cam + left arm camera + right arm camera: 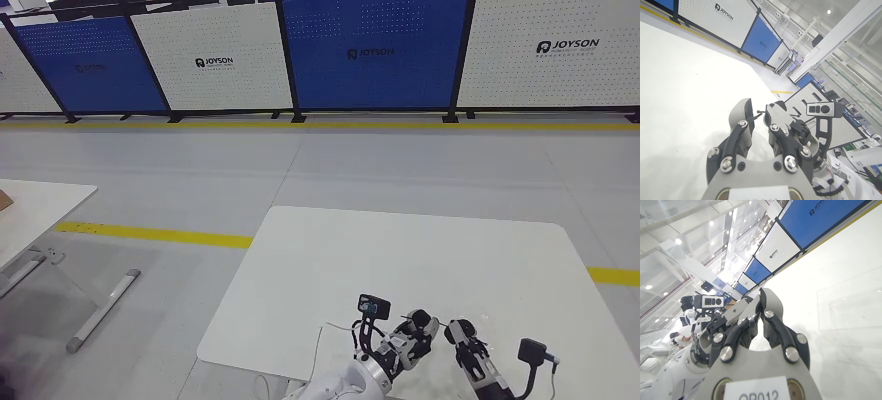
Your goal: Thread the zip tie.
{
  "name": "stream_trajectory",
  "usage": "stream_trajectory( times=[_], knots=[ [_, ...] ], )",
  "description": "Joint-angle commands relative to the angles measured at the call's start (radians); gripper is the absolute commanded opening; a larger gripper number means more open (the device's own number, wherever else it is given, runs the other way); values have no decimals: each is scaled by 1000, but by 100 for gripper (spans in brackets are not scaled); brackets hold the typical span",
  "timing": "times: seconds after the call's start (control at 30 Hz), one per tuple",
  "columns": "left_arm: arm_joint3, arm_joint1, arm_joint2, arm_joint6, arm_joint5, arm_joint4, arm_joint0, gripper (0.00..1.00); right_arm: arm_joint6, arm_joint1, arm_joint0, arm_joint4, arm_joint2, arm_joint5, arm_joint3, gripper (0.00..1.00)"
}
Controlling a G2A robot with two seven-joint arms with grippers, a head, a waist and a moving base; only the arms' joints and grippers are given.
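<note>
The black zip tie [758, 112] is being pinched between the closed fingers of the right gripper [759, 295]. Its head is being presented in the narrow gap of the left gripper [759, 108], whose fingers are being held slightly apart, above the white counter [687, 85].

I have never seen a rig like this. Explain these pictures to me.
This is a two-armed robot at a white table. The top picture looks down from above its arms; the other two come from a camera on each wrist. The left gripper has its fingers apart, and the end of a thin black zip tie crosses the gap. The right gripper looks shut on the tie's strap. What seems a clear tray lies on the table near it.
</note>
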Motion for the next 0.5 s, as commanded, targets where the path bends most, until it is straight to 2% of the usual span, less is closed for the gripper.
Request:
stream_trajectory(
  times=[0.0, 0.07, 0.37, 0.47],
  knots=[
    [0, 0, -1, 3, 0, 0, 0, 9, -2, 1, 0, -2, -1, 0, 0, 0],
    [1, -1, -2, 4, 1, -1, 1, 0, -5, 2, -1, -4, -2, 0, -1, 0],
    [6, -3, 0, 5, 7, 7, 0, 0, -15, 6, -1, -9, -8, 0, -2, 0],
    [6, -3, 4, 3, -6, 6, 0, 0, -18, 7, -2, -8, -9, 0, -4, 0]
  ],
)
